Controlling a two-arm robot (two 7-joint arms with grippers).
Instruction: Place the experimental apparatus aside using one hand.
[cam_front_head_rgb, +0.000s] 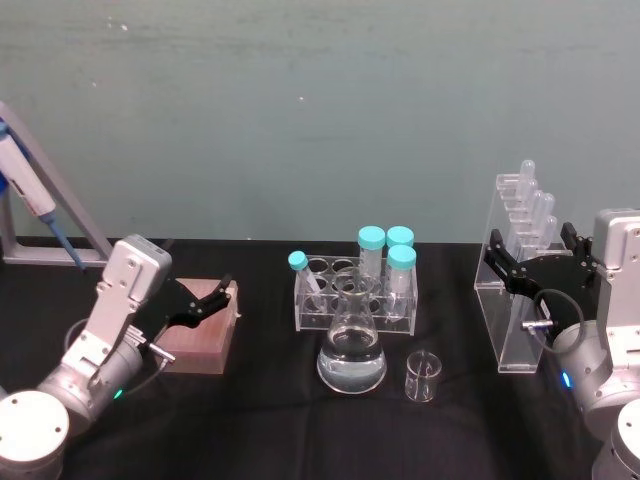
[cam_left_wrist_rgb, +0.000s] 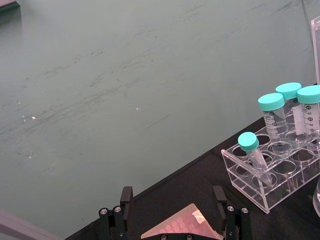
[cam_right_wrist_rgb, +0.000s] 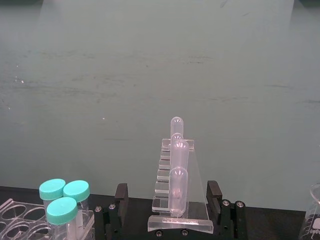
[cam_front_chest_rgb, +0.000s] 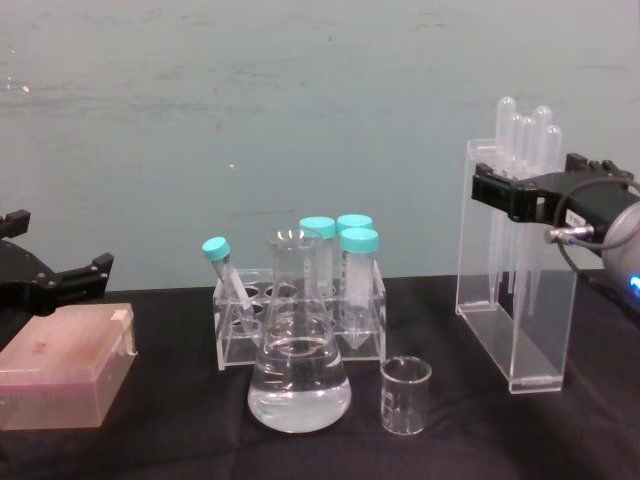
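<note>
The tall acrylic stand (cam_front_head_rgb: 512, 300) with plastic pipettes (cam_front_head_rgb: 535, 205) stands upright on the black table at the right. My right gripper (cam_front_head_rgb: 528, 250) straddles its upper part, one finger on each side. In the right wrist view the stand (cam_right_wrist_rgb: 177, 217) sits between the open fingers (cam_right_wrist_rgb: 120, 194), with a gap on one side. The conical flask (cam_front_head_rgb: 352, 350), partly filled with clear liquid, stands mid-table, and the small empty beaker (cam_front_head_rgb: 422, 376) is just to its right. My left gripper (cam_front_head_rgb: 213, 300) hangs open over a pink box (cam_front_head_rgb: 200, 335) at the left.
A clear rack (cam_front_head_rgb: 352, 300) of teal-capped tubes stands right behind the flask. A blue and white pipette (cam_front_head_rgb: 25, 190) leans on a grey stand at the far left. A teal wall closes off the back of the table.
</note>
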